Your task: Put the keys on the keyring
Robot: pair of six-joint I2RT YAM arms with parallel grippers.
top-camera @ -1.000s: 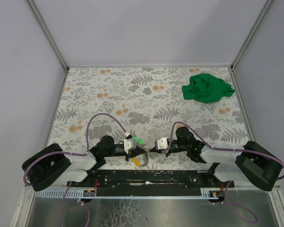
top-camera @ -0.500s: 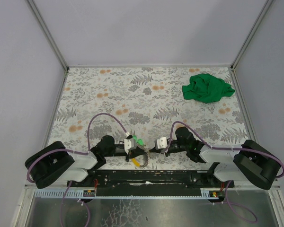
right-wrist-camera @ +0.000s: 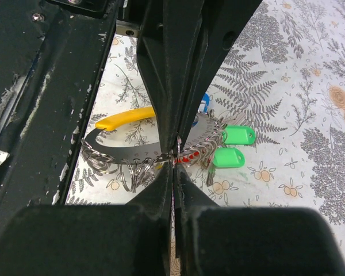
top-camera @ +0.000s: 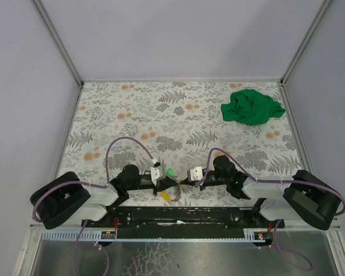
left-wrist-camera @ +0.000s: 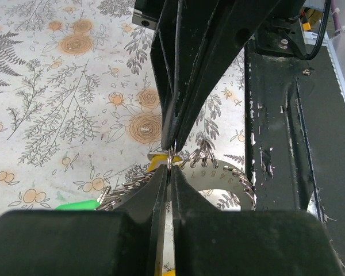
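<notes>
You've got both pincers shut: L gripper (left-wrist-camera: 168, 173) and R gripper (right-wrist-camera: 175, 170) meet tip to tip over the silvery-grey metal keyring (right-wrist-camera: 123, 154), w/ one of its thin wire loops at the meeting point; can't tell which tip actually holds it. Keyring is held up above the floral-print table (top-camera: 161, 115), just beside the black base rail (left-wrist-camera: 276, 144). Tiny metal keys w/ bright-green plastic tags (right-wrist-camera: 238, 135) fan out against the keyring's far side, yellow plastic tag (right-wrist-camera: 123, 119) on the rail side. Crumpled green cloth (top-camera: 252, 107) sits well apart, far R corner.
</notes>
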